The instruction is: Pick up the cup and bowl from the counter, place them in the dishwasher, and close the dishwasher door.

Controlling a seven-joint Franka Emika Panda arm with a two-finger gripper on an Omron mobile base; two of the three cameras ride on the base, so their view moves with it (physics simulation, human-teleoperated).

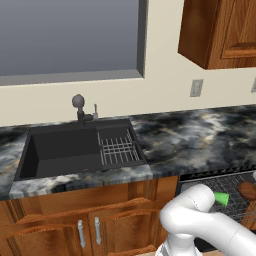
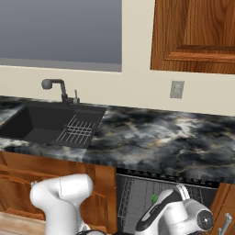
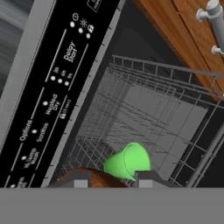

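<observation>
The dishwasher stands open under the counter, with its grey wire rack showing. Its door is down; the black control strip runs along the left of the hand view. The green cup lies on its side in the rack, also seen as the cup in the left base view. My gripper hangs low over the rack, just before the cup. The reddish-brown bowl sits between its fingertips, which are shut on it. The bowl shows at the rack's right edge.
A black sink with a small wire rack and a faucet lies left of the dishwasher. Wooden cabinet doors with silver handles flank it, one handle close on the right. An upper cabinet hangs above.
</observation>
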